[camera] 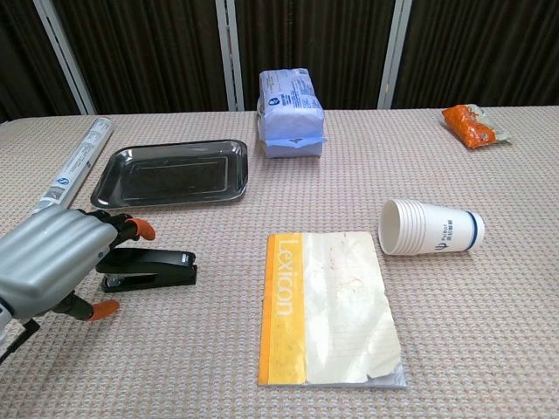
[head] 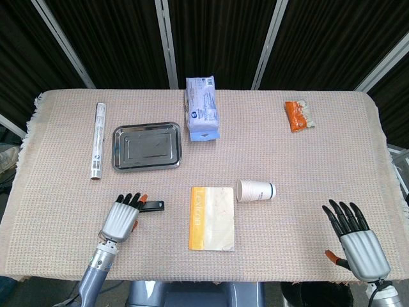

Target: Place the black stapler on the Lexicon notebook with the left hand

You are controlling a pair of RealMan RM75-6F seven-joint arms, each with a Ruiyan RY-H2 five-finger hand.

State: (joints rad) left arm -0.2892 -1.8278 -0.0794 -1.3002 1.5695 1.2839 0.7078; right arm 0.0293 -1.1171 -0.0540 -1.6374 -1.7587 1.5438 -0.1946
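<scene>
A: Place type? Looks like a lab or test setup, not a home.

B: Agreed. Table (head: 307, 160) has a beige woven cloth with a frayed edge at 9 o'clock, and black pleated curtains (head: 217, 38) with pale metal struts run across 12 o'clock.

A: Props look random: steel tray (head: 147, 146), foil roll (head: 97, 141), tissue pack (head: 202, 109) at 12, snack packet (head: 298, 115) at 1 o'clock, paper cup stack (head: 255, 190) on its side.

B: Staged mix, no walls or furniture visible. Tagging it robot lab tabletop.
</scene>
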